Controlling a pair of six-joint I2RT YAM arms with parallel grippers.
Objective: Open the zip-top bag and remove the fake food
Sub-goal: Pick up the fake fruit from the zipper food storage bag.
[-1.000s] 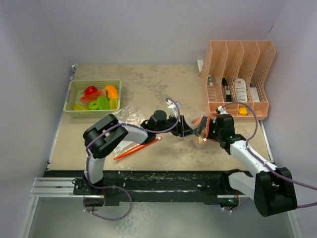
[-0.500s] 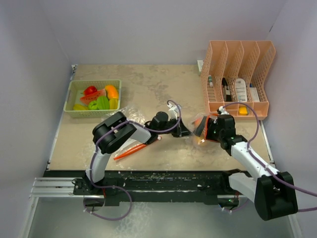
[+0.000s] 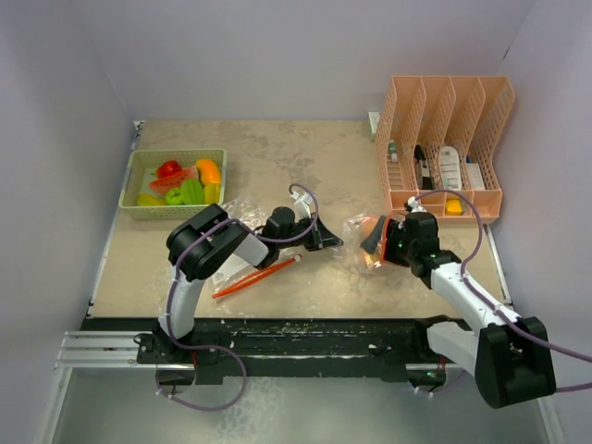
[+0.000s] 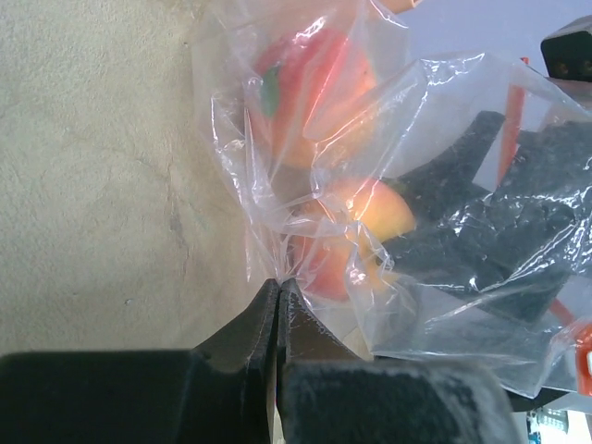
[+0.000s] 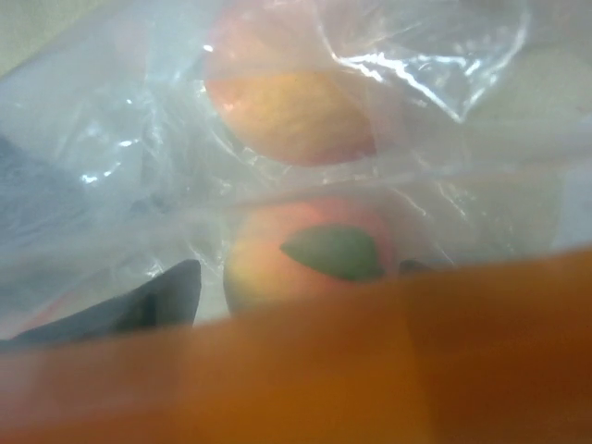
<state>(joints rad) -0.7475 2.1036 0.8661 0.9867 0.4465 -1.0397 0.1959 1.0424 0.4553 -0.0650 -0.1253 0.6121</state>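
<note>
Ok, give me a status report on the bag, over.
Left gripper shut, pinching bag at its edge. Right gripper open against bag. Toy fruit inside bag. Orange zip edge is in view.

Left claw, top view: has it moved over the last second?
Yes. The left claw, shut on the bag, has shifted left, away from the peach file rack toward the green basket.
</note>
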